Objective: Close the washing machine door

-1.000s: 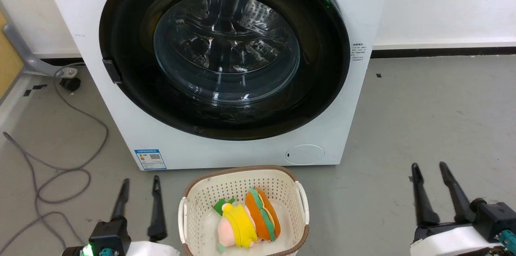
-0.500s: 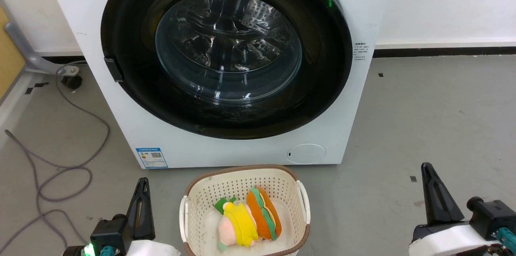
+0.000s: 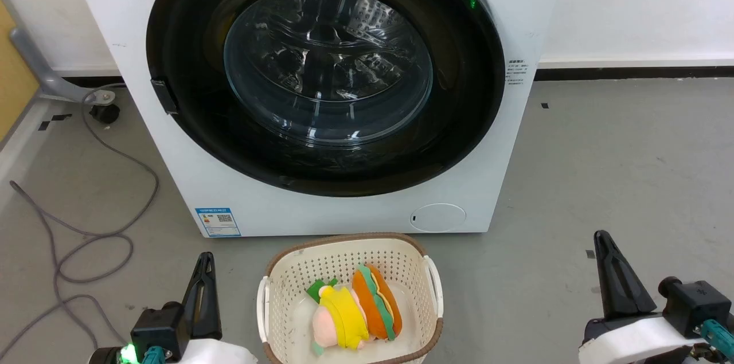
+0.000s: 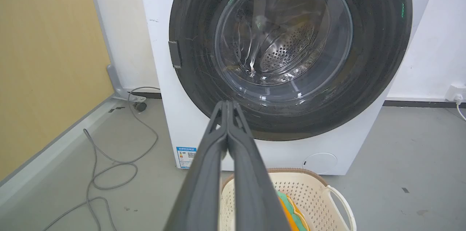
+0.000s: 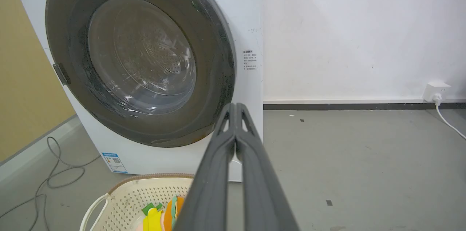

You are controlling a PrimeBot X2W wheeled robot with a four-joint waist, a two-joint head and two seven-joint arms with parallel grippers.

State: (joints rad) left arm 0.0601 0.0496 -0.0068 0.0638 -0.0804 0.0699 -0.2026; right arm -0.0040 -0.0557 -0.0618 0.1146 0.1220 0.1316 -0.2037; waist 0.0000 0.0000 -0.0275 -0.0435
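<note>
Washing machine door (image 3: 327,71): standing slightly ajar on the white washing machine (image 3: 344,216), filling the upper centre of the head view. Left gripper (image 3: 205,258): hovering at lower left, fingers pressed together, gripping nothing. Right gripper (image 3: 602,237): hovering at lower right, likewise closed and empty. Basket (image 3: 344,239): sitting at bottom centre between them.
</note>
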